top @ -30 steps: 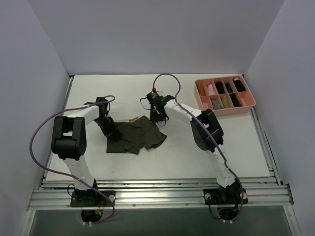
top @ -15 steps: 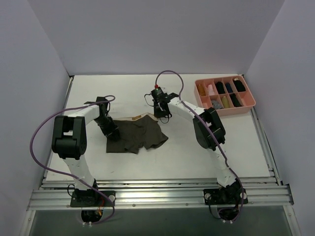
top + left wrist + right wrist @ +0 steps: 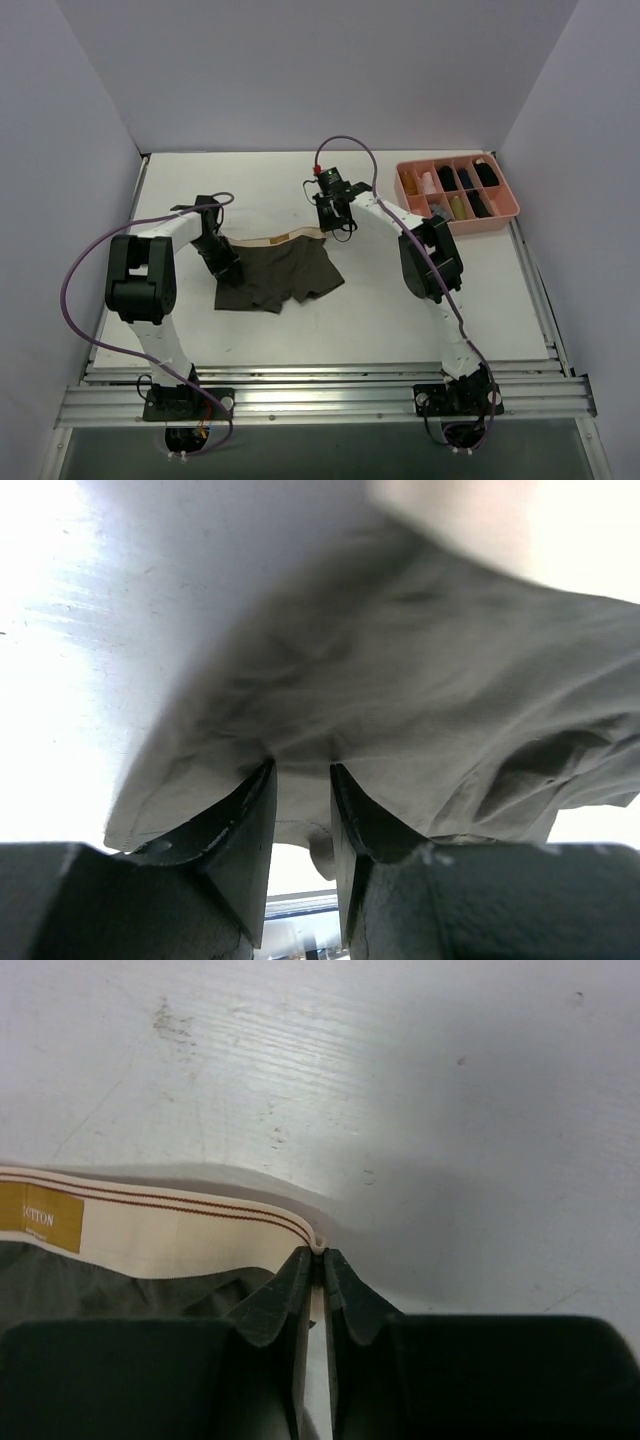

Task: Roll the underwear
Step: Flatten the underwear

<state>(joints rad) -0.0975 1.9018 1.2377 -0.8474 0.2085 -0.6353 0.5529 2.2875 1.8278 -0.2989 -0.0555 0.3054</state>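
Observation:
The underwear (image 3: 280,272), dark olive-brown with a beige waistband (image 3: 278,238), lies spread on the white table between the arms. My right gripper (image 3: 328,228) is shut on the right end of the waistband (image 3: 170,1225), pinching its fold between the fingertips (image 3: 300,1278). My left gripper (image 3: 226,262) is at the garment's left edge, jaws close together with the olive cloth (image 3: 400,700) bunched between them; the fabric fills much of the left wrist view, and the white table shows at its left.
A pink compartment tray (image 3: 508,205) with small rolled bundles and other items stands at the back right. Grey walls close in the back and sides. A metal rail (image 3: 320,395) runs along the near edge.
My right gripper has moved back and slightly right with the waistband end, stretching the garment flatter and wider. The left gripper has stayed at the left edge.

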